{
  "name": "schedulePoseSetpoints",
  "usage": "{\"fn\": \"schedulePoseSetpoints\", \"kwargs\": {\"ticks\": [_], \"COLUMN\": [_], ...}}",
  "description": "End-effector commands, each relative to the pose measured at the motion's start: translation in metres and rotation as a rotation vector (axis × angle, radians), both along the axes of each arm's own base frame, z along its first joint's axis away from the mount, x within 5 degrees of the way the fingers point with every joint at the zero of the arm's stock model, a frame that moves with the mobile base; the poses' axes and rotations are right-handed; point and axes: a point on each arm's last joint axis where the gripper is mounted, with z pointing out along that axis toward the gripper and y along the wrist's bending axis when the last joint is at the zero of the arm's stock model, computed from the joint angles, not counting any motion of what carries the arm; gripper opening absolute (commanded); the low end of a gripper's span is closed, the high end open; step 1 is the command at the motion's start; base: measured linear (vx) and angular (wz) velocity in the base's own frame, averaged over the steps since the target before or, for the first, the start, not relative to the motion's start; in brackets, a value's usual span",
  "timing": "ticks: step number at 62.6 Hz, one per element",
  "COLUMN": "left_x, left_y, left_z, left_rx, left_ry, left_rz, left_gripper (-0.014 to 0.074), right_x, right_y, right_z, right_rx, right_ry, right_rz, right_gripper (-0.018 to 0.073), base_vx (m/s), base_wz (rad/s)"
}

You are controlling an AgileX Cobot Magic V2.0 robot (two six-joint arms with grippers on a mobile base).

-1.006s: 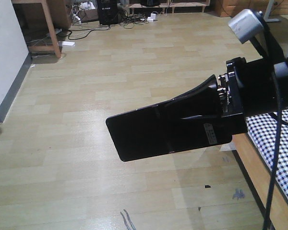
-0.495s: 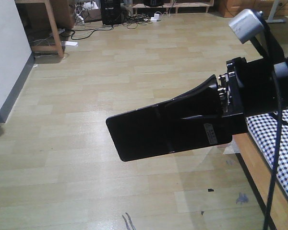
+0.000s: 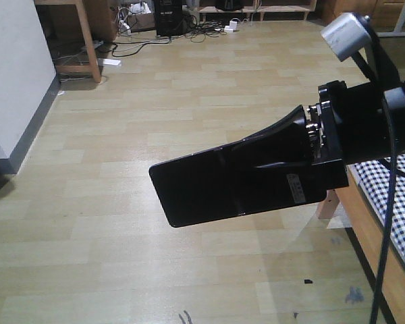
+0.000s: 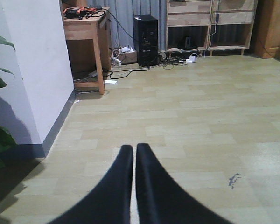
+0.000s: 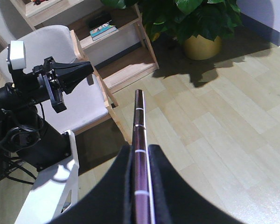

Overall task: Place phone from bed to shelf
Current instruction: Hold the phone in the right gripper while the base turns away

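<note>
Grey wall [image 3: 13,88] fills the left edge of the front view. Against the two earlier frames it has widened and slid rightward. The wooden table leg [image 3: 89,44] beside it has shifted the same way, as have the floor planks [image 3: 121,155] and their dark marks.

Centre: phone [image 3: 209,189] sits at the same spot in frame as before, held on edge and tilted, well above the floor, its white sticker [image 3: 295,187] facing the camera. Clamped on its near end is the right gripper [image 3: 260,162]; no slip shows across the three frames.

Right edge: bed [image 3: 399,202], gingham sheet on a light wood frame. One frame leg [image 3: 327,204] has newly come into sight below the gripper.

Reading: arm static in frame while the background moves, so the base is travelling or turning, not the arm. Phone is off the bed and in transit, grip apparently stable.

Left wrist view: left gripper [image 4: 134,154] has both fingers [image 4: 119,182] pressed together with nothing between them, pointed at open floor.

Right wrist view: phone edge-on between the gripper's two black pads, pinkish rim visible. Beyond it is a pale plank shelf [image 5: 128,70] with a book [image 5: 102,30] on an upper board, and a potted plant [image 5: 203,44] further right. This shelf is likely the target and is well apart from the phone. Placement not yet begun.
</note>
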Motion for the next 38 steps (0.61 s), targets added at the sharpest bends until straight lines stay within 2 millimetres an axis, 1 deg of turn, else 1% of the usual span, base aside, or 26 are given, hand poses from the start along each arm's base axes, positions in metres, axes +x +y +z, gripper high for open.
{"fn": "schedulePoseSetpoints", "kwargs": {"ticks": [1,38], "left_x": [0.0002,0.0002], "left_y": [0.0002,0.0002], "left_z": [0.0044,0.0044], "left_rx": [-0.005,-0.005], "left_ry": [-0.071,-0.071], "left_rz": [0.003,0.003], "left_gripper": [0.0001,0.0001], "right_x": [-0.0131,-0.0131], "right_y": [0.0017,0.0017], "right_z": [0.02,0.02], "right_rx": [0.086,0.086], "right_ry": [-0.016,-0.016], "right_rz": [0.051,0.051], "right_gripper": [-0.0002,-0.0002], "base_vx": [0.12,0.17], "base_wz": [0.08,0.0]}}
